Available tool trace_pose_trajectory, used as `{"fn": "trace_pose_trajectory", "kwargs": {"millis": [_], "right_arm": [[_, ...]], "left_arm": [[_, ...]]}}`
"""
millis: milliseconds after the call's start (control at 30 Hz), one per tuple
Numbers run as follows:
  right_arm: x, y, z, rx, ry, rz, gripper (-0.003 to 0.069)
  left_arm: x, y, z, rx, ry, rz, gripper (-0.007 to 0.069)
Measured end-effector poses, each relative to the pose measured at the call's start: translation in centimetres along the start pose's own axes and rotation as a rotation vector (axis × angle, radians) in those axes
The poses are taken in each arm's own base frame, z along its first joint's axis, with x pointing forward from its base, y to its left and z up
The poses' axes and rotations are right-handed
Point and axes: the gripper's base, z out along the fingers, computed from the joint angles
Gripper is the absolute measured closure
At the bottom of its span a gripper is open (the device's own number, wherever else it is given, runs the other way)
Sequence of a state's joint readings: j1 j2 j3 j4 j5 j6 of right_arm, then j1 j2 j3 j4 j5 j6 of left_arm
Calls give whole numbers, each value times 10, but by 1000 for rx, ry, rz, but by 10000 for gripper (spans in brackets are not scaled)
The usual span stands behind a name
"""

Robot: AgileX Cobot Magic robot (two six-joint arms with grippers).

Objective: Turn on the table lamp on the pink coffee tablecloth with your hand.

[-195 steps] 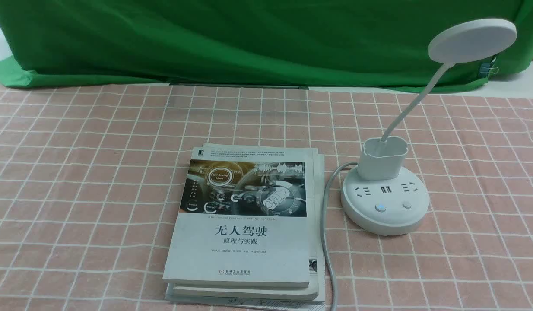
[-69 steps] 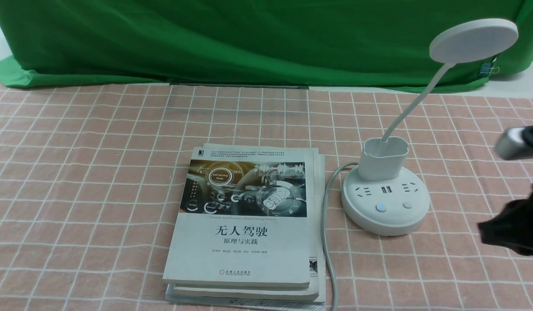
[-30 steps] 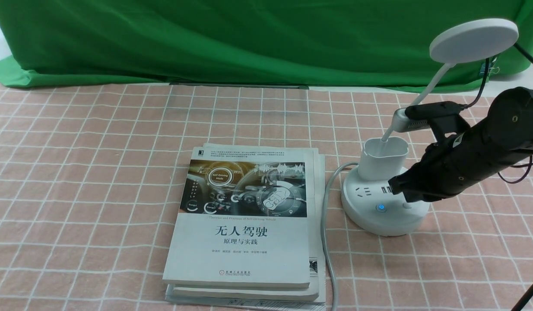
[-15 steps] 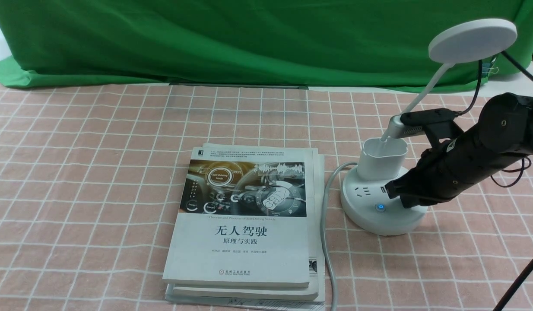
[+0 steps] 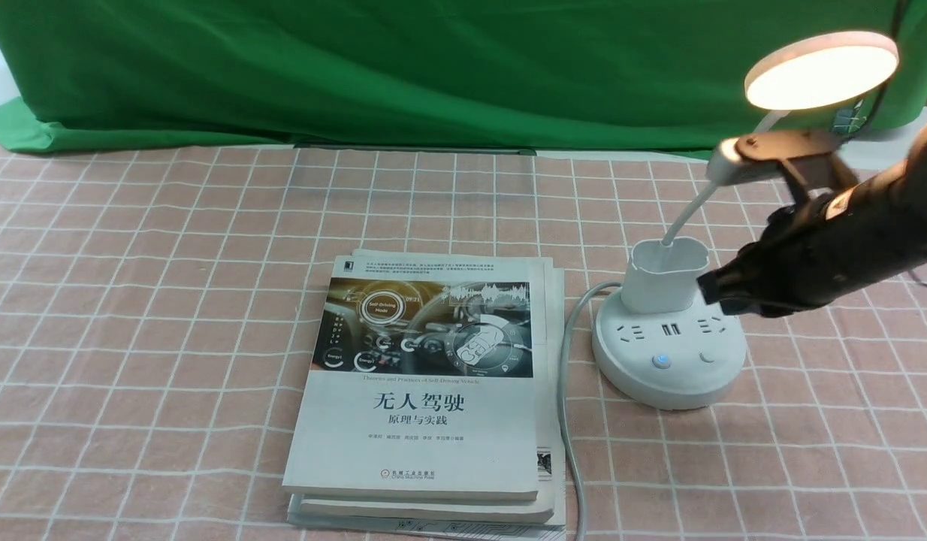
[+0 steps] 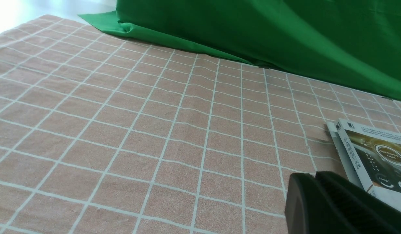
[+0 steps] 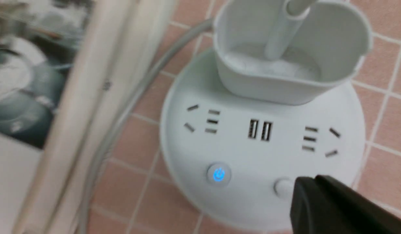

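Note:
The white table lamp stands on the pink coffee tablecloth at the right, and its round head glows. My right hand, black and shut on nothing, hovers just right of the lamp's cup holder, above the base. In the right wrist view its tip sits over the edge of the plain button, beside the blue-lit button. My left gripper hangs shut over bare cloth near a book corner.
A stack of books lies left of the lamp, with the lamp's grey cord running along its right side. A green cloth hangs across the back.
The lamp head has lit up. My right hand, which was down on the base's right button, has lifted up and back to the right.

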State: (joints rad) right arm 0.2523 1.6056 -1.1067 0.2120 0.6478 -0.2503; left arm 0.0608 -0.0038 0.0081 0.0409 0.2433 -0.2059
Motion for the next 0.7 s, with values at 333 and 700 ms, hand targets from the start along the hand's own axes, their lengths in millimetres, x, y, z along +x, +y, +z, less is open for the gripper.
{"fn": "trace_pose_trajectory", "kwargs": {"millis": [333, 700], "right_arm": [[44, 12, -57, -11, -23, 12, 627], [106, 28, -130, -26, -126, 52, 622]], "left_arm": [[0, 0, 0, 0, 0, -1, 606], [0, 0, 0, 0, 0, -2, 606]]}}
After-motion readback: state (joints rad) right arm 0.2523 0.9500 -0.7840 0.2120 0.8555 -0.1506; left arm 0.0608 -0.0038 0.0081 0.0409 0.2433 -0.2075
